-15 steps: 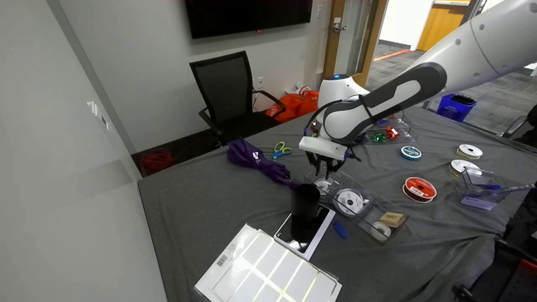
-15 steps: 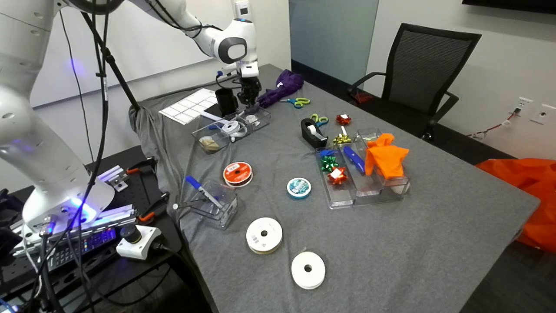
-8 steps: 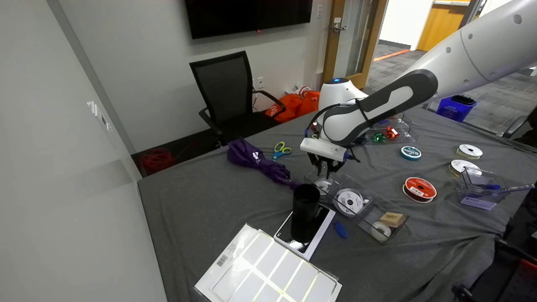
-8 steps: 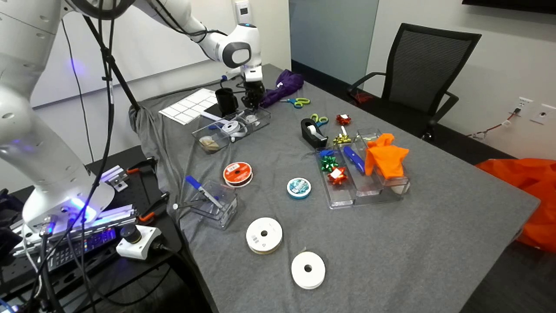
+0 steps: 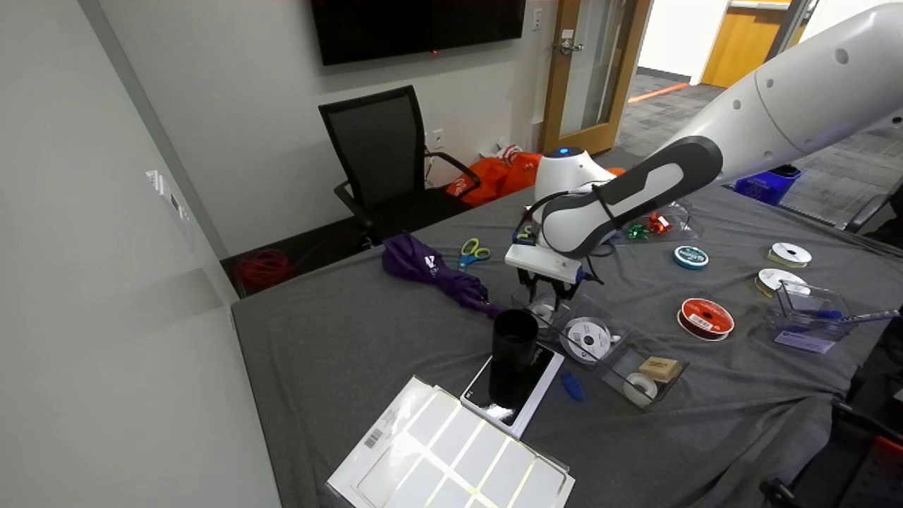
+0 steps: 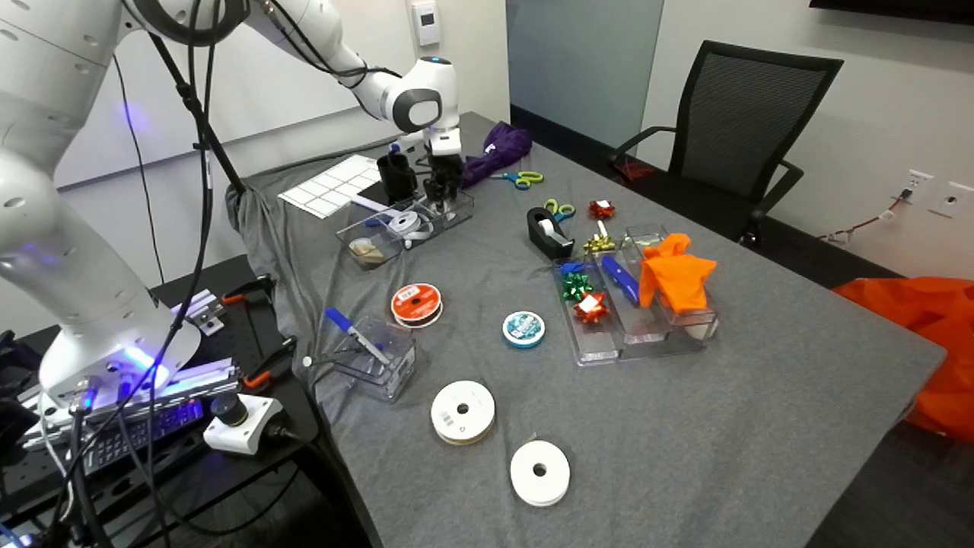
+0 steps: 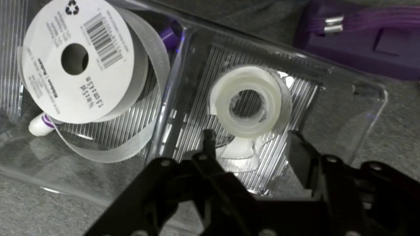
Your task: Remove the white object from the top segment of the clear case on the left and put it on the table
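Observation:
The clear case [image 5: 624, 353] is a long clear plastic box with compartments, also in an exterior view [image 6: 380, 247]. A white tape roll in a clear dispenser [image 7: 279, 91] lies in its end compartment, partly visible in both exterior views [image 5: 542, 315] [image 6: 445, 211]. My gripper [image 7: 251, 139] is open and empty above this compartment, fingers apart, with the dispenser's lower part between them in the wrist view. The gripper also shows in both exterior views [image 5: 545, 296] [image 6: 437, 194]. I cannot tell whether the fingers touch the roll. The table [image 5: 353, 339] has dark grey cloth.
A white ribbon spool [image 7: 98, 88] fills the neighbouring compartment. A black mug [image 5: 513, 346] stands close beside the case on a white-edged box [image 5: 525, 416]. A purple umbrella [image 5: 444, 279] lies near the end compartment. A red ribbon spool [image 5: 707, 314] and a tape dispenser [image 6: 548, 240] lie farther off.
The arm and gripper have moved down toward the end compartment, with the fingers now lower over the tape roll. The case and its contents have not visibly moved.

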`<state>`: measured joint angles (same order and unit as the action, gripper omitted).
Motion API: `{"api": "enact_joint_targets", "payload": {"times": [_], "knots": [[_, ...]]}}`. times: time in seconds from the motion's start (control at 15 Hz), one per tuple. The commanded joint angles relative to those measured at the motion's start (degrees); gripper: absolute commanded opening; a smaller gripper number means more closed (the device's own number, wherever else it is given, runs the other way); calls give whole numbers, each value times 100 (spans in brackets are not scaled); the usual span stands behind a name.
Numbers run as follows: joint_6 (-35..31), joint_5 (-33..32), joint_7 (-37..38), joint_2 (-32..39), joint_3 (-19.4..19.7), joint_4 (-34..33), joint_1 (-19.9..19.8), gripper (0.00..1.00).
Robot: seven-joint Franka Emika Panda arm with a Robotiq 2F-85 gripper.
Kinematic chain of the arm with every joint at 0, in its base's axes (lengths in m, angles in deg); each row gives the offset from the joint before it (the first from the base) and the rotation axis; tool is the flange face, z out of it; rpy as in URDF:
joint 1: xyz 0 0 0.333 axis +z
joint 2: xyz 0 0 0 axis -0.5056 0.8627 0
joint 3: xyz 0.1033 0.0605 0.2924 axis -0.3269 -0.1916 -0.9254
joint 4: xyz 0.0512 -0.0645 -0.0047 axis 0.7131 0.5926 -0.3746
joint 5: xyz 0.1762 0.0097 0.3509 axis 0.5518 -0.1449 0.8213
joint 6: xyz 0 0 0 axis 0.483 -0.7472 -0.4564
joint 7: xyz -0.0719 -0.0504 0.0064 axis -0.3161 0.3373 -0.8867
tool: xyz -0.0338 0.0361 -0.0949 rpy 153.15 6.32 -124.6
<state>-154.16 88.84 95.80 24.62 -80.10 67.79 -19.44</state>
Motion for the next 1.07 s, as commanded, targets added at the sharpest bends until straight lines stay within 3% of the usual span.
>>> {"api": "enact_joint_targets", "payload": {"times": [0.0, 0.47, 0.53, 0.6, 0.67, 0.93, 1.0], "knots": [[-151, -10, -25, 124, 126, -43, 101, 60], [-232, -85, 21, 239, 238, -59, 157, 60], [-246, -92, 39, 259, 258, -70, 171, 51], [-253, -96, 42, 269, 271, -75, 182, 35], [-256, -100, 54, 279, 285, -82, 195, 33], [-345, -96, 85, 313, 325, -133, 229, 5], [-348, -97, 93, 317, 336, -144, 236, 3]]}}
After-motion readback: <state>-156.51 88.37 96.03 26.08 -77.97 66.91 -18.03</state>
